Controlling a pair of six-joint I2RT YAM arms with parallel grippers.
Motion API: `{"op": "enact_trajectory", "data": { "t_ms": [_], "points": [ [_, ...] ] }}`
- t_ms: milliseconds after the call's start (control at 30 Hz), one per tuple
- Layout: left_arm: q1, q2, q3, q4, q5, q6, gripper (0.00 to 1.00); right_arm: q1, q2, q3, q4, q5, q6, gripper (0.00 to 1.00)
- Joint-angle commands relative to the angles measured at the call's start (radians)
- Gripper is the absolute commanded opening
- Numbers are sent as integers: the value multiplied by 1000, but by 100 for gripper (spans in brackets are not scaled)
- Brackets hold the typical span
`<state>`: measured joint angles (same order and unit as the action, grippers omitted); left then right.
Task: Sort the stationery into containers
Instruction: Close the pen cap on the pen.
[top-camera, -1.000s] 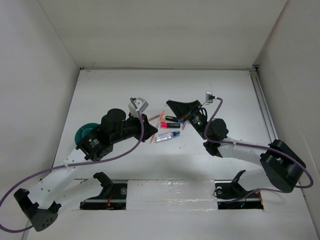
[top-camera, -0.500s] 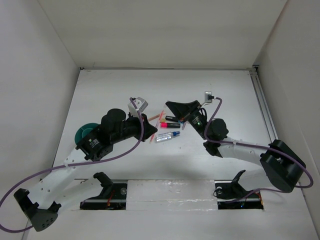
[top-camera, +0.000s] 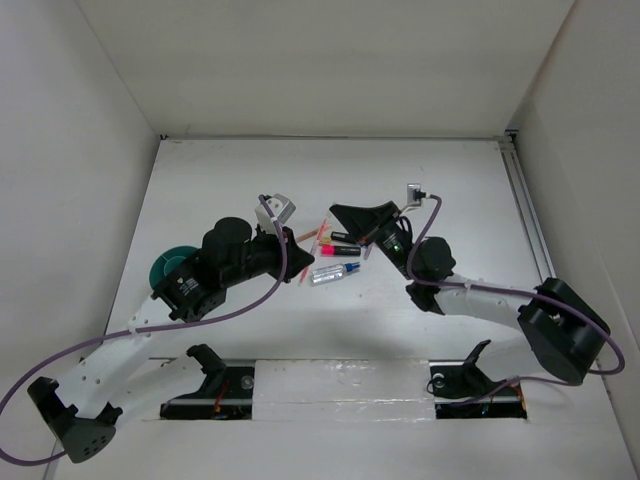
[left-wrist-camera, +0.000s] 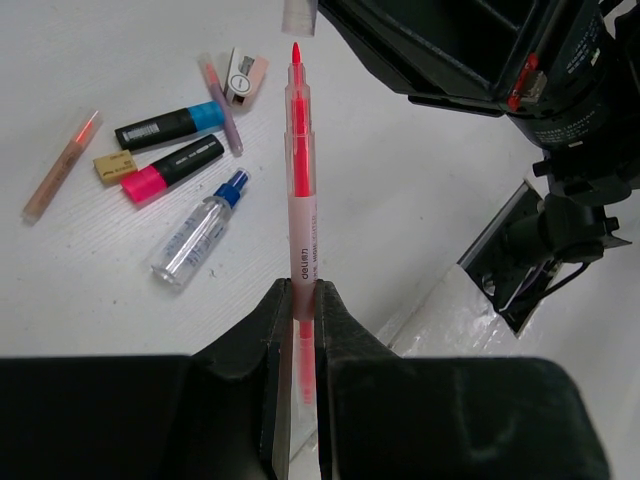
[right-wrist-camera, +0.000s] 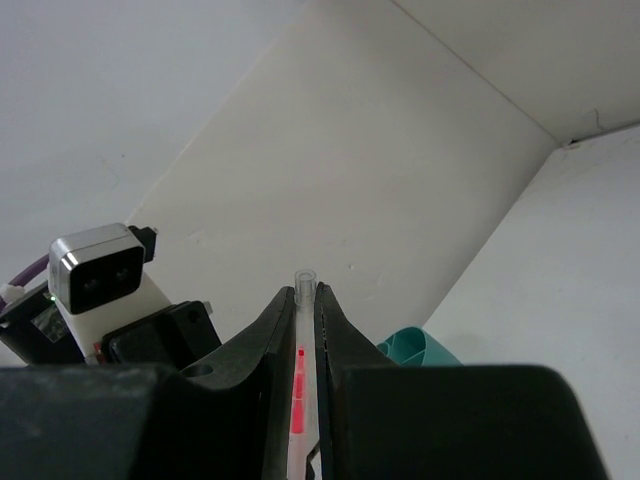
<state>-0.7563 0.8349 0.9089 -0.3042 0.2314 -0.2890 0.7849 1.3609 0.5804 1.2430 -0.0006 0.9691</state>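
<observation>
White tabletop (top-camera: 450, 190); left gripper (left-wrist-camera: 297, 295) pinches translucent red pen (left-wrist-camera: 303, 210), right gripper (right-wrist-camera: 307, 310) clear cap (right-wrist-camera: 305, 283).

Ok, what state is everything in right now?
left gripper: shut on red pen
red pen: uncapped, tip just short of clear cap
right gripper: shut on clear cap
clear cap: off the pen
black markers: lying loose on table
clear blue-capped bottle: capped, lying on table
teal cup: contents hidden

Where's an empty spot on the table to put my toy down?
The table is bare along the back wall and beside the right rail. The middle is crowded with markers; the teal cup sits left.
</observation>
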Motion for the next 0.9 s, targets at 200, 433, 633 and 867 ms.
{"op": "enact_trajectory", "data": {
  "t_ms": [200, 433, 633, 867],
  "points": [
    [5, -5, 5, 19, 6, 1, 0, 13, 53, 21, 85, -18, 10, 0],
    [5, -5, 5, 19, 6, 1, 0, 13, 44, 30, 98, 4, 10, 0],
    [5, -5, 5, 19, 16, 1, 0, -22, -5, 30, 72, 4, 10, 0],
    [5, -5, 5, 19, 16, 1, 0, -32, -42, 21, 49, 4, 10, 0]
  ]
}}
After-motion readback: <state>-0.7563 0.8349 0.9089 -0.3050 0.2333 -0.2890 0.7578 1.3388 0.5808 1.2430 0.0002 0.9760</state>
